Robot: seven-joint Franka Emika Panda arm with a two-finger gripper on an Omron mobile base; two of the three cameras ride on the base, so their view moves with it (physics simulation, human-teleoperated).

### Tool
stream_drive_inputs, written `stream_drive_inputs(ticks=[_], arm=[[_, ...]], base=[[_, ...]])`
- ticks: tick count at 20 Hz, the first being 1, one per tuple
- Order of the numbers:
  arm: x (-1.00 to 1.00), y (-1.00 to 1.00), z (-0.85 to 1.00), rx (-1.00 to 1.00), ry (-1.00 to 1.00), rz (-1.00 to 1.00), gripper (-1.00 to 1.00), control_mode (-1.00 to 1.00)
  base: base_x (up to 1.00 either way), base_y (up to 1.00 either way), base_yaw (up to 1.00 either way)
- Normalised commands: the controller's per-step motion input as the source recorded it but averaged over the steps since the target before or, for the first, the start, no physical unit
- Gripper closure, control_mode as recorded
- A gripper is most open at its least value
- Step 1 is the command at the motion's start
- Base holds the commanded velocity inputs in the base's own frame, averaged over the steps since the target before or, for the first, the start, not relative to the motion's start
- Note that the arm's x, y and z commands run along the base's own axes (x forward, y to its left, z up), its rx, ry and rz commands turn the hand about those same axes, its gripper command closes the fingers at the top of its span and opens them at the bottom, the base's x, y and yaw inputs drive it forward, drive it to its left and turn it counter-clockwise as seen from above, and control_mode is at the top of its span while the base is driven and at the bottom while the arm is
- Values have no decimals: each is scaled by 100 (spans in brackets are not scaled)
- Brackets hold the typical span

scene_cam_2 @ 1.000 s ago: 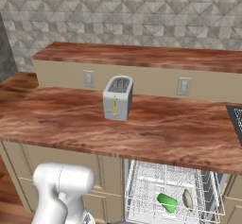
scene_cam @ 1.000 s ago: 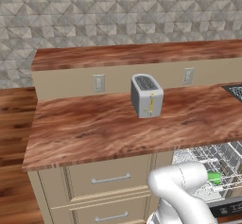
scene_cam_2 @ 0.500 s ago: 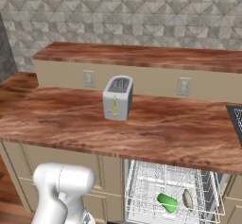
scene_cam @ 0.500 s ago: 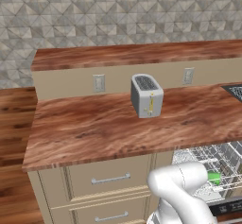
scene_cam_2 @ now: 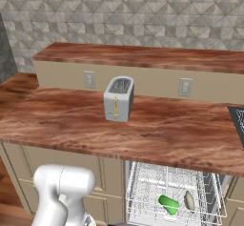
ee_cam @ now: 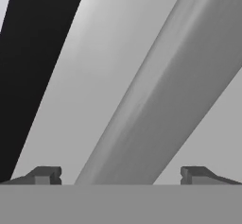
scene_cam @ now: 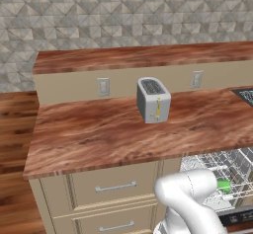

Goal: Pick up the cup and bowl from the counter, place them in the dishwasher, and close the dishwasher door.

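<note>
Nearest, in the hand view: gripper (ee_cam: 120, 176) with its jaws spread wide and nothing clamped. It sits close up against the dishwasher door (ee_cam: 90, 86), a flat grey panel. The door's rounded grey handle bar (ee_cam: 179, 76) runs diagonally up from between the fingertips, and the dark control strip (ee_cam: 33, 53) lies off to one side. Whether the tips touch the panel or the bar, cannot tell.

Change over the last second: none visible. Both base views match the earlier pictures, the arm is in the same low pose, and the jaws are as wide as before. My read is a pause or very slow approach at the door, with the closing push not yet under way.

Next out: the dishwasher (scene_cam_2: 143, 187) has its white wire rack pulled out under the counter edge. The green cup (scene_cam_2: 168, 204) lies in the rack with the pale bowl (scene_cam_2: 189, 200) just beside it on edge, so both placements look done and only the door is left.

Above that, the counter (scene_cam_2: 71, 125) carries just a silver toaster (scene_cam_2: 118, 98) (yellow stripe on its front, no cup or bowl up here). Behind it are wall outlets (scene_cam_2: 89, 79) on the beige riser, the raised ledge (scene_cam_2: 143, 56), then the grey tile wall (scene_cam_2: 119, 10).

Writing: no brand, label or text readable anywhere; the control strip has small pale markings, too blurred to read.
</note>
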Motion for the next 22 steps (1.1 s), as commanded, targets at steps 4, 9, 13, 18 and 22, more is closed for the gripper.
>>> stream_drive_inputs(ticks=[4,9,13,18,22], arm=[[100,0,-11,0,0,0,-100,-100],[100,0,-9,0,0,0,-100,-100],[100,0,-11,0,0,0,-100,-100],[100,0,-9,0,0,0,-100,-100],[100,0,-12,0,0,0,-100,-100]], base=[[0,0,0],[0,0,0],[0,0,0],[0,0,0],[0,0,0]])
